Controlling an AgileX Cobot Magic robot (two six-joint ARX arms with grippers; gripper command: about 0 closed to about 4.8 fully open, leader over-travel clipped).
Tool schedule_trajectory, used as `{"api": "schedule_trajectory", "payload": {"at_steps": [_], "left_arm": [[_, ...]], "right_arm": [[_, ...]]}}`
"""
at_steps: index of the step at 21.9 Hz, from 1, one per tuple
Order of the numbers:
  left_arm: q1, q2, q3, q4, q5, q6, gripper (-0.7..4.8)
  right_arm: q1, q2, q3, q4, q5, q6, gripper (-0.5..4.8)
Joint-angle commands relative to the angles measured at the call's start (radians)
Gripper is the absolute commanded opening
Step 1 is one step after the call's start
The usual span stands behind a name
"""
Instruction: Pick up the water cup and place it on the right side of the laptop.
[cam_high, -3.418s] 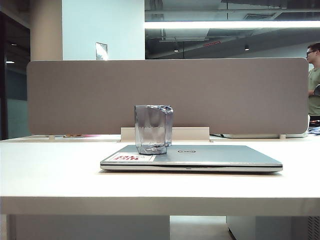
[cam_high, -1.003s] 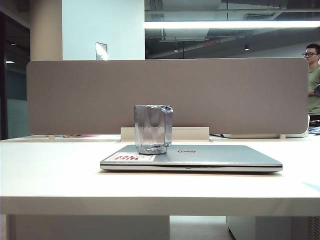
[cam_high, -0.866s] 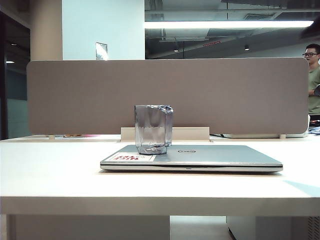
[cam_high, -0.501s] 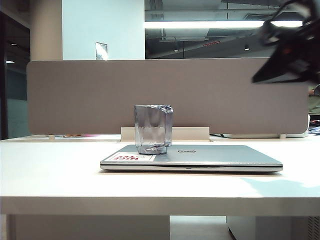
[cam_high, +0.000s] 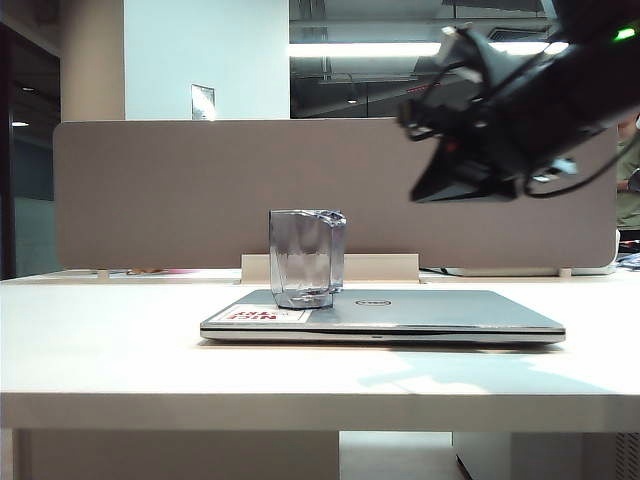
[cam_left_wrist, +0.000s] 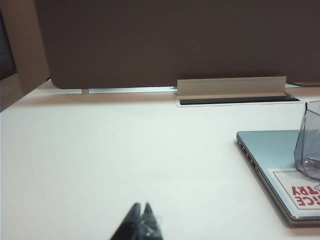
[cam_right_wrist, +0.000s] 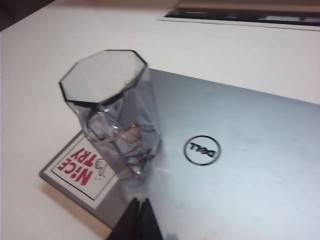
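In the exterior view, the closed laptop (cam_high: 385, 315) is seen lying flat on the white table (cam_high: 120, 340). The water cup (cam_high: 306, 257) is stood upright on the laptop's lid, near the lid's left end and partly on the white sticker (cam_high: 262, 315). The right gripper (cam_high: 432, 185) is held in the air above and to the right of the water cup, well clear of it and of the laptop; its fingers can be made out there as a dark pointed tip. A grey partition (cam_high: 200, 190) is set behind the laptop.

In the left wrist view, the left gripper (cam_left_wrist: 140, 220) is shown with its fingertips pressed together, nothing held, low over bare table (cam_left_wrist: 100, 165) well apart from the laptop (cam_left_wrist: 270, 150). The water cup (cam_left_wrist: 309, 140) is seen on the laptop's lid.

In the right wrist view, the right gripper (cam_right_wrist: 138, 215) is shown with fingertips closed together, empty, above the laptop (cam_right_wrist: 240, 150) beside the water cup (cam_right_wrist: 112, 110). The cup is stood next to the oval logo (cam_right_wrist: 202, 149), overlapping the sticker (cam_right_wrist: 82, 170).
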Motion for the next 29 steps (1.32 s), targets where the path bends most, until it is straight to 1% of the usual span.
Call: {"api": "schedule_trajectory", "payload": {"at_steps": [1,9,12,17,20,25,29], "left_arm": [[0.001,0.001,0.003,-0.003,0.002,0.0,-0.04],[0.001,0.001,0.003,-0.006,0.002,0.001,-0.04],[0.001,0.001,0.003,-0.036,0.017,0.0,-0.04],[0.001,0.001,0.003,-0.067,0.064,0.0,-0.04],[0.001,0.001,0.003,-0.069,0.063,0.0,-0.04],[0.001,0.001,0.003,-0.069,0.063,0.0,-0.04],[0.001,0.001,0.003,-0.069,0.063,0.0,-0.04]], "right_arm": [[0.033,0.042,0.04,0.018,-0.014,-0.003,-0.05],[0.134,0.16,0.144,0.008,-0.014,-0.003,-0.05],[0.159,0.216,0.198,-0.001,-0.014,-0.003,-0.05],[0.159,0.264,0.233,0.001,-0.012,-0.003,-0.05],[0.157,0.287,0.235,0.01,0.022,-0.003,-0.05],[0.153,0.293,0.235,0.01,0.032,-0.003,-0.05],[0.151,0.293,0.235,0.013,0.08,-0.003,-0.05]]}}
